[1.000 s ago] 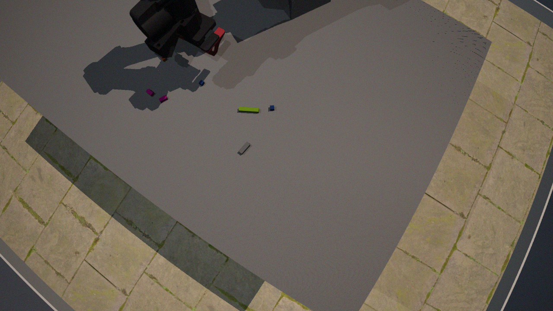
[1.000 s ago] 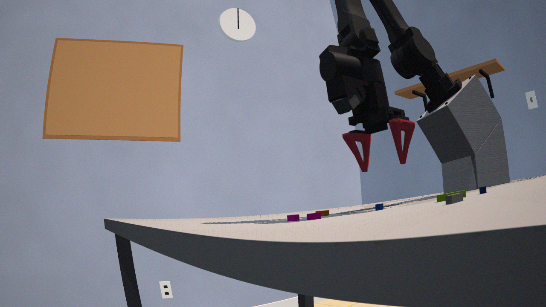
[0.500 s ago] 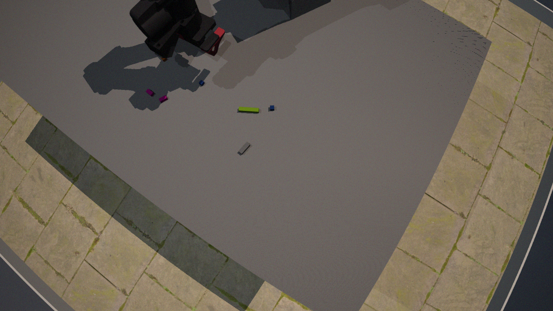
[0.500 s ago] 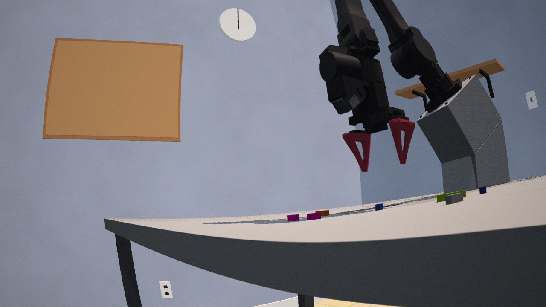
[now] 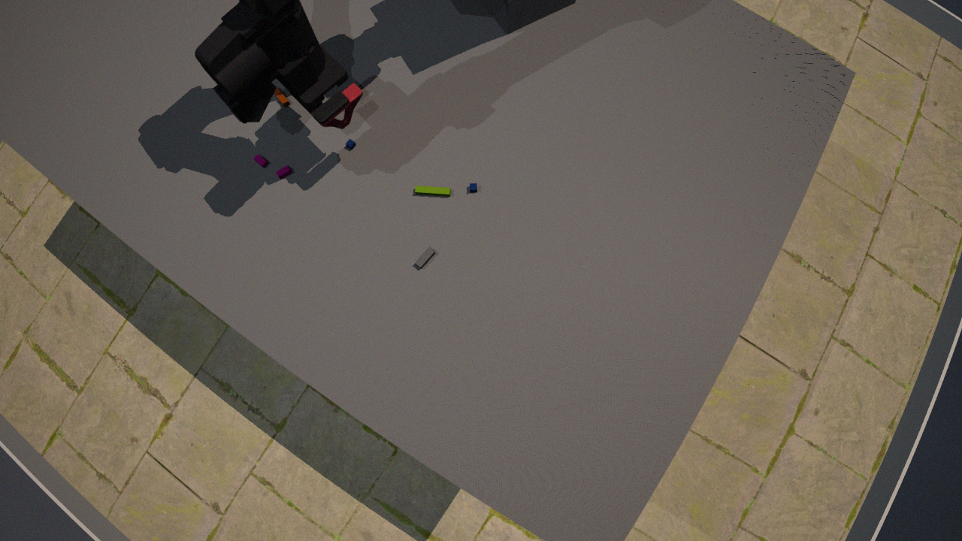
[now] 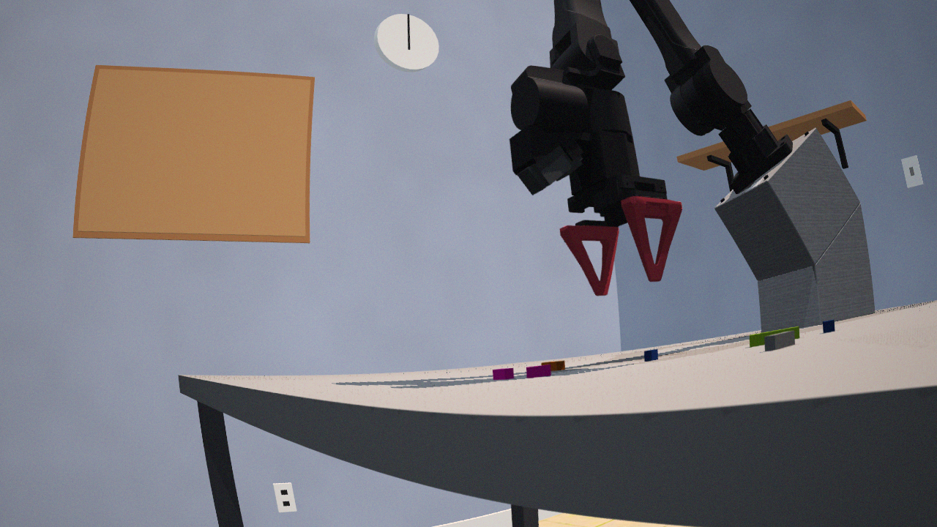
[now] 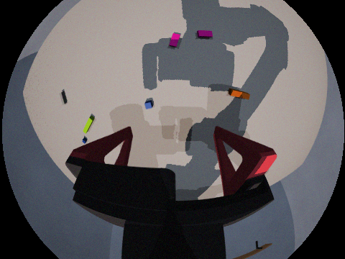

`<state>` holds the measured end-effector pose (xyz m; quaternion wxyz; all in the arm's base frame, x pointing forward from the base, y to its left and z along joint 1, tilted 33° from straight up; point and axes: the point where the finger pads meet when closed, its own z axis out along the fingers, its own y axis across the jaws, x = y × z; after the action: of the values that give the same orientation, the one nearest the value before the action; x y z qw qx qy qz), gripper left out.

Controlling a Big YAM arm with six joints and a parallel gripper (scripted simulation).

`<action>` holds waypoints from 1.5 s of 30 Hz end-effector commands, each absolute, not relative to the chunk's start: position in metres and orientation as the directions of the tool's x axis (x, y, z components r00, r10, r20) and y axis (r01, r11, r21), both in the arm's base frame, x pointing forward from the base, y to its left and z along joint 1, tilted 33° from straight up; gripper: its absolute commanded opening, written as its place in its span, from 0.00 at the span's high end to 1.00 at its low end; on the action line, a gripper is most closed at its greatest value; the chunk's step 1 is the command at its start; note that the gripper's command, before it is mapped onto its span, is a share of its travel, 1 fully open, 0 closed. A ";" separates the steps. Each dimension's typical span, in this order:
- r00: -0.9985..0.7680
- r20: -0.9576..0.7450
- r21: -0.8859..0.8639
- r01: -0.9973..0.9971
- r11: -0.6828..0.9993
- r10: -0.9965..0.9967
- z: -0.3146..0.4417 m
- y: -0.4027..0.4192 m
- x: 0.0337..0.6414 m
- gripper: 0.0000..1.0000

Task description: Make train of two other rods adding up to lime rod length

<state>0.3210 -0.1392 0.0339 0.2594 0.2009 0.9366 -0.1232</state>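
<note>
Overhead, fingers (image 6: 627,288) hang wide apart, pointing down.

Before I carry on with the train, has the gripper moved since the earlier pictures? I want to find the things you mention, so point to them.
Yes: in the exterior view, the gripper (image 5: 306,87) (image 6: 627,288) (image 7: 173,127) has shifted image-left, farther from the grey pedestal (image 5: 521,12) (image 6: 809,209).
</note>
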 end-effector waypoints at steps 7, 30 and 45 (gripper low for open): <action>-0.657 -0.544 0.006 0.619 0.785 0.522 0.048 -0.139 0.351 0.00; -0.439 -0.505 0.163 0.797 0.581 0.743 0.063 -0.141 0.380 0.00; -0.428 -0.523 0.179 0.791 0.585 0.737 0.072 -0.144 0.390 0.00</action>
<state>0.3820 -0.1444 0.0648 0.2760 0.4522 0.8467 -0.0497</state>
